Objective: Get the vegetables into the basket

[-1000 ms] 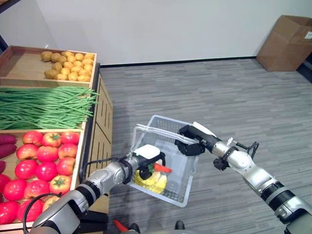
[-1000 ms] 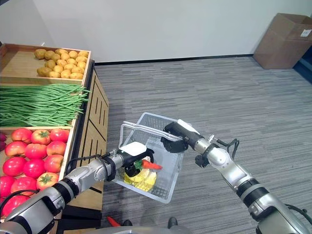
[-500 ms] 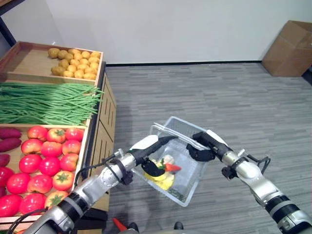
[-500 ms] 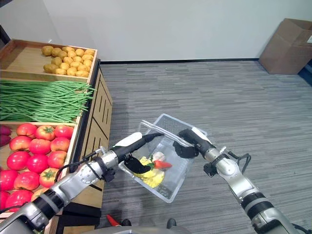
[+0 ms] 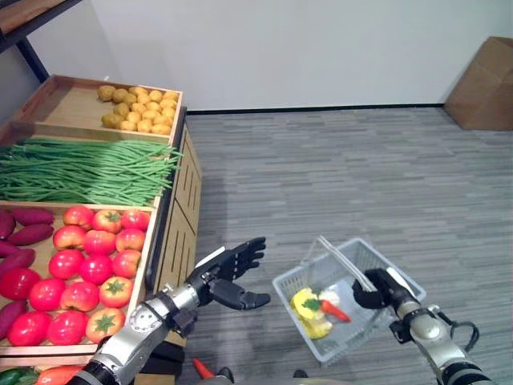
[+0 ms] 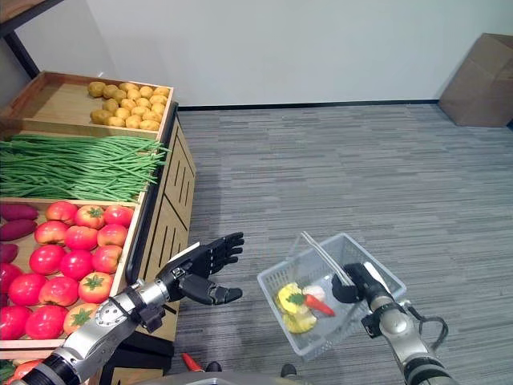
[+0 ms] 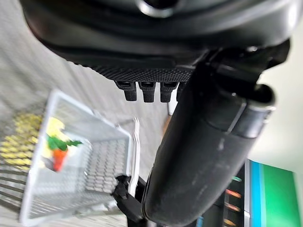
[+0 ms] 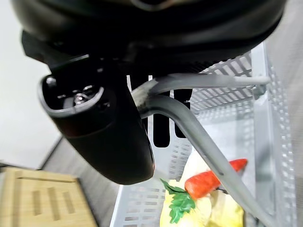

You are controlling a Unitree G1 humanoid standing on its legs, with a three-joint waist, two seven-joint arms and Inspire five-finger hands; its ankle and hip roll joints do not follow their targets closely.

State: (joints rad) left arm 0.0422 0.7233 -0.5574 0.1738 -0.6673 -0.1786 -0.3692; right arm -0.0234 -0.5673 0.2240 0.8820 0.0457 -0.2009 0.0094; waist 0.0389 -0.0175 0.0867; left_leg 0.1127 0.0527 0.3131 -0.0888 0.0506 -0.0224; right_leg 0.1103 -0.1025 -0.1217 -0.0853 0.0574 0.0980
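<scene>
A white wire basket (image 5: 359, 335) hangs low over the grey floor, to the right of the produce stand. My right hand (image 5: 375, 290) is shut on its grey handle (image 8: 189, 124). An orange carrot (image 5: 335, 311), a yellow vegetable (image 5: 308, 308) and a small white piece (image 5: 329, 297) lie in the basket. The carrot (image 8: 214, 179) also shows past my right hand's fingers. My left hand (image 5: 221, 277) is open and holds nothing. It hovers left of the basket (image 7: 71, 166), apart from it and close to the stand's side.
The wooden stand on the left holds potatoes (image 5: 146, 109), green beans (image 5: 80, 168), tomatoes (image 5: 88, 258) and purple sweet potatoes (image 5: 29, 226). A cardboard box (image 5: 482, 72) stands at the far right by the wall. Grey floor spreads around the basket.
My left hand has let go of the carrot, come out of the basket and opened. My right hand has carried the basket down and to the right. The camera has shifted too.
</scene>
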